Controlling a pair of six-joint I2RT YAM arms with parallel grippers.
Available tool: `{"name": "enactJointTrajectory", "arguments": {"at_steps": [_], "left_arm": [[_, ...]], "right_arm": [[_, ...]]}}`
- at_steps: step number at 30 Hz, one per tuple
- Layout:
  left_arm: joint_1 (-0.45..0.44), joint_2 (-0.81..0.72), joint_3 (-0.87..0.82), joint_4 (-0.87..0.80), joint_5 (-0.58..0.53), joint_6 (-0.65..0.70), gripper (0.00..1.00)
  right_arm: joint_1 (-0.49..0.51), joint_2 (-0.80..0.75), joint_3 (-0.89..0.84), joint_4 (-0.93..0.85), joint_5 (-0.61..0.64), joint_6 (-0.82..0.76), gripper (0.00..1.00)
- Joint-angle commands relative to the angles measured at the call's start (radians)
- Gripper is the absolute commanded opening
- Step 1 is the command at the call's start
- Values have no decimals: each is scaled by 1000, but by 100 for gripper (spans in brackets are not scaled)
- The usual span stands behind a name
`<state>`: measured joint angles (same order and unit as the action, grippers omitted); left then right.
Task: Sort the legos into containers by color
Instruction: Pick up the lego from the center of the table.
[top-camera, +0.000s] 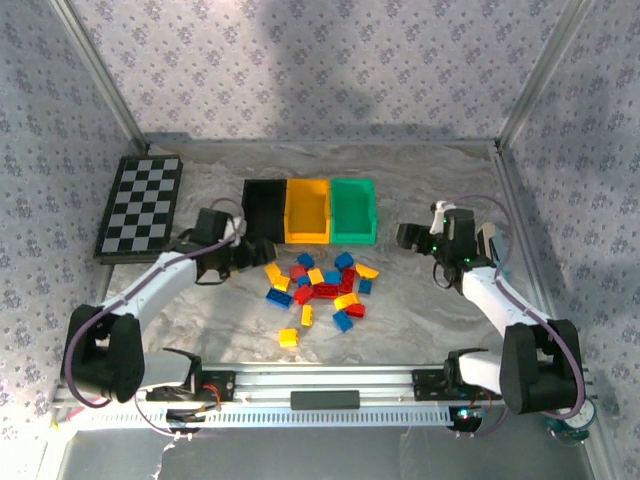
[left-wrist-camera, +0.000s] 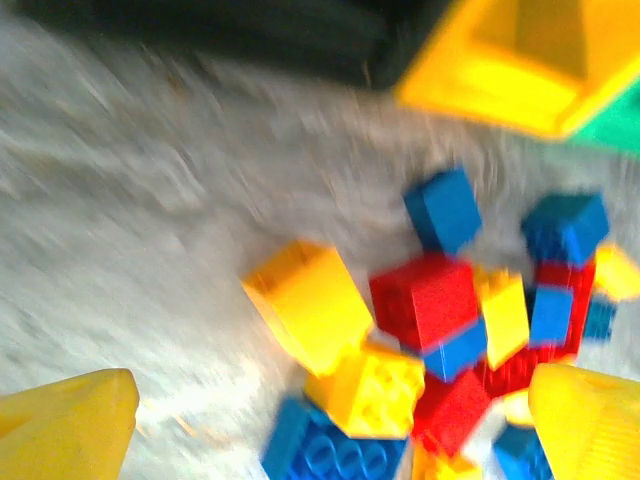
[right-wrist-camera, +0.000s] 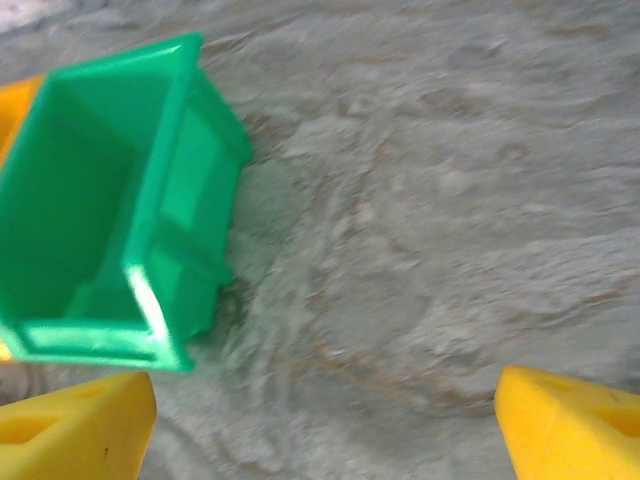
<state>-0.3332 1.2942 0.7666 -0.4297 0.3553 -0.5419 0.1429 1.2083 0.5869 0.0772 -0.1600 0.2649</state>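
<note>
Reaching in from the left, your left end effector (top-camera: 248, 256) sits at the left edge of the legos (top-camera: 320, 290), just in front of the black bin (top-camera: 264, 208). The pile lies to its right on the surface (top-camera: 430, 320). In the left wrist view its yellow fingers (left-wrist-camera: 65, 430) stand wide apart with nothing between them. The bricks lie ahead and toward the right finger: a yellow brick (left-wrist-camera: 310, 305) nearest the middle, a red brick (left-wrist-camera: 425, 298) beside it, and blue ones around them. That view is blurred, so you cannot tell whether either finger touches a brick.

The black bin, yellow bin (top-camera: 307, 212) and green bin (top-camera: 353, 212) stand side by side in a row just behind the pile.

Your right end effector (top-camera: 410, 238) is to the right of the green bin, near it but apart, and well away from the pile. In the right wrist view its fingers are likewise spread apart, gripping nothing, and the green bin lies ahead and to the left. A stray yellow brick (top-camera: 289, 338) lies apart on the pile's near side. The checkerboard (top-camera: 140, 205) lies at far left.
</note>
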Motion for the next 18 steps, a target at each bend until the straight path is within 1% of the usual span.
{"name": "enactJointTrajectory", "arguments": {"at_steps": [1,2,4,6,7,11,14,16,18], "left_arm": [[-58,33,42,-145,-13,15,99],[-69,43,44,-148,-22,14,99],[-84,72,58,-151,-43,14,98],[-91,101,74,-143,-56,6,90],[-93,119,80,-131,-55,-1,87],[-119,185,116,-104,-61,-35,87],[-146,235,153,-106,-119,-45,86],[-150,281,194,-137,-139,-44,76],[-152,313,224,-162,-155,-41,74]], "right_arm": [[97,-10,-40,-36,94,-11,88],[125,-17,-47,-42,149,-17,88],[163,-39,-41,-57,199,-36,88],[182,-59,-56,-18,233,-38,89],[185,-62,-60,-6,237,-33,89],[189,-40,-50,-2,229,-30,89],[194,-30,-40,-14,242,-35,89],[197,-27,-38,-17,246,-35,89],[200,-16,-35,-19,246,-36,89]]}}
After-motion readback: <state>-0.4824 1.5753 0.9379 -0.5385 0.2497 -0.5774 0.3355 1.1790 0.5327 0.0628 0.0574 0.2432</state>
